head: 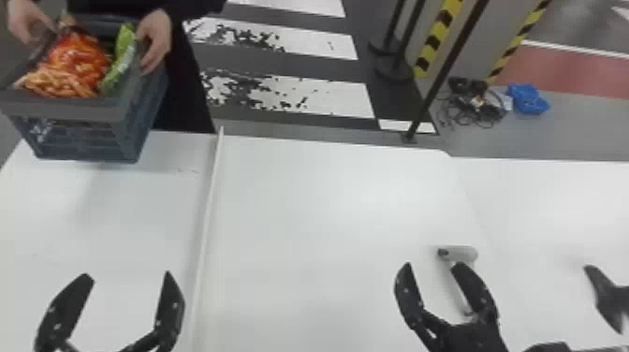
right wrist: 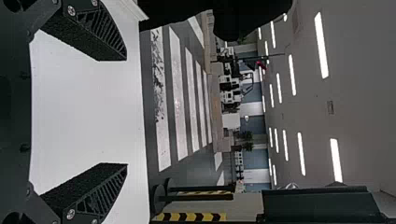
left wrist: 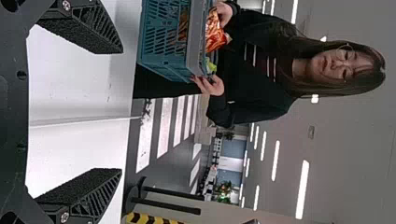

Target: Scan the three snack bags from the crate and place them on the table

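Note:
At the far left of the head view a person's hands hold the grey-blue crate [head: 70, 110] at the table's back edge. Inside it lie an orange-red snack bag [head: 77, 58], a bag picturing fries [head: 56, 83] and a green bag [head: 119, 58]. My left gripper [head: 124, 290] stands open over the near left of the table, well short of the crate. My right gripper [head: 433, 276] is also open, beside a light-coloured handheld scanner [head: 461, 254] that its finger partly covers. In the left wrist view the crate [left wrist: 163, 42] is beyond my open left gripper [left wrist: 119, 112]. In the right wrist view my right gripper [right wrist: 126, 112] has nothing between its fingers.
A raised white strip [head: 209, 201] runs front to back across the white table [head: 327, 210]. A black object [head: 608, 295] is at the right edge. Behind the table, black posts, cables [head: 477, 105] and a blue item [head: 528, 99] stand or lie on the floor.

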